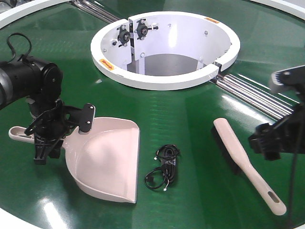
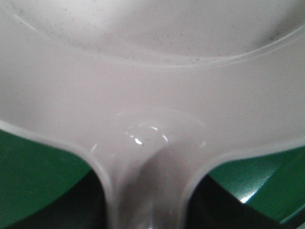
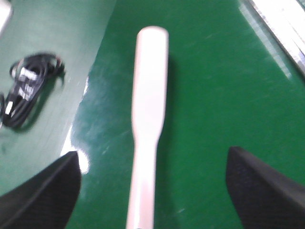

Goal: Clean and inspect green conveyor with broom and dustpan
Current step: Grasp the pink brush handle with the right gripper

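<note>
Glossy green conveyor [image 1: 186, 112] — beige broom [image 1: 238, 155] under wide-spread right end effector [image 3: 152, 157]; left end effector [image 1: 45, 143] at dustpan [image 1: 107, 162] handle, grip unclear

The green conveyor [image 1: 190, 119] appears in all three views, and the room shows mainly through its light. That light is bright and white and comes from above: it lies on the glossy surface as a pale glare patch [image 1: 47, 210] at the near left, with fainter streaks across the middle and the right. In the right wrist view a broad milky sheen [image 3: 43, 71] washes the left half of the surface and ends in one hard bright spot. Shadows are soft-edged and stay close under whatever casts them. Through the white ring [image 1: 162, 82] a flat grey surface [image 1: 167, 64] lies lower down, lighter in its middle and shaded toward the edges; whether it is the floor cannot be told.
</note>
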